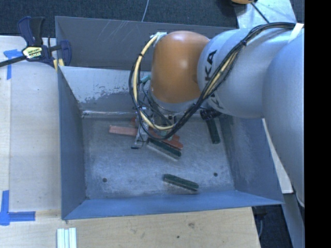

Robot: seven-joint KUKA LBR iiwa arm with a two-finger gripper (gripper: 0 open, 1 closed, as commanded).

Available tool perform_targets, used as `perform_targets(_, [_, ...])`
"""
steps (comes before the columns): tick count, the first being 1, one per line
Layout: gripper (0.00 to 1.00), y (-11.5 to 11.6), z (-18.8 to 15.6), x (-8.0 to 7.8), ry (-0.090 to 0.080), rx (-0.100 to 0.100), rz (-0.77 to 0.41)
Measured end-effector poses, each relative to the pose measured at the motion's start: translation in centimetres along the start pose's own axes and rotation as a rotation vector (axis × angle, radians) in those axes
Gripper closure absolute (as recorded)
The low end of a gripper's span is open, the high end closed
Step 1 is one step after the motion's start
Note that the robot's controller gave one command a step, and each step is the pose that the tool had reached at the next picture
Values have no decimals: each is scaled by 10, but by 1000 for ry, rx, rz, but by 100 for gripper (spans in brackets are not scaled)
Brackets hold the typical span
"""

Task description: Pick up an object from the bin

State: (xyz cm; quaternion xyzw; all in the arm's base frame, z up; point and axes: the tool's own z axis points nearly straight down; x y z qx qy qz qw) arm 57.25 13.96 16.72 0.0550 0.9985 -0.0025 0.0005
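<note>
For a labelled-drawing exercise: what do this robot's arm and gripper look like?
The arm is thick, rounded and silver-grey, with black lettering on one link. A glossy orange-brown dome cover caps its wrist. Black cables run along it, and yellow cables loop beside the dome. The gripper beneath is dark metal.

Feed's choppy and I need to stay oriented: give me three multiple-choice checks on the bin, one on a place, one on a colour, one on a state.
1. Where in the bin is the hand?
A) mid-bin, beside the flat strip
B) front right corner
C) against the left wall

2. What colour is the strip?
A) yellow
B) reddish-brown
C) white

3. How does the green bar lie?
A) on end
B) leaning on a wall
C) flat on the floor, alone

Answers:
1 A, the hand is down next to the strip.
2 B, it reads reddish-brown against the grey floor.
3 C, it lies flat near the front wall, touching nothing.
</note>
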Motion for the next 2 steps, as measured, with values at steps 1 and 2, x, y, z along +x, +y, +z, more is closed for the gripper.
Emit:
perform_targets(1, [100,23,-18,19,-3,-9,-21])
perform_targets(2, [100,4,-42,0,1,-5,-35])
